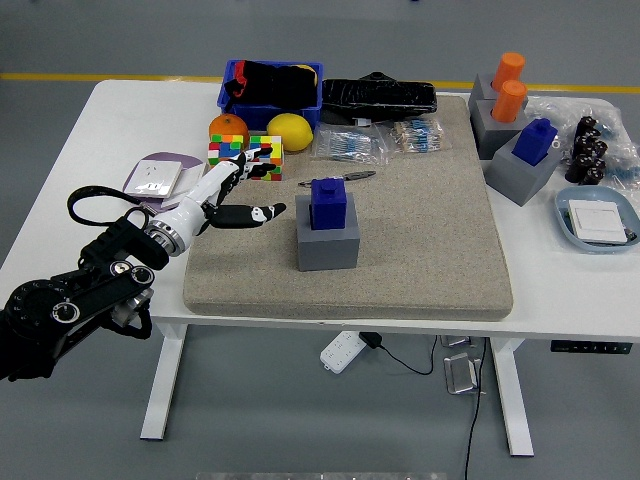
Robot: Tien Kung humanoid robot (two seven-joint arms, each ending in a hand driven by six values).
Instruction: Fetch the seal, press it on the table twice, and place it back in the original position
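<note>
Left arm (pixel 80 295): reaching in from the lower left over the bench (pixel 560 290).
Left hand (pixel 232 195): hovering over the mat's (pixel 400 270) left edge, fingers spread and holding nothing.
Seal (pixel 328 203): blue, sitting upright on its grey block (pixel 328 245), to the right of the hand and apart from it.
Cube (pixel 246 156): lying just beyond the hand.
Orange (pixel 228 128): lying beyond the cube.
Lemon (pixel 290 131): lying beyond the hand, to its right.
Bin (pixel 270 85): standing farthest beyond the hand.
</note>
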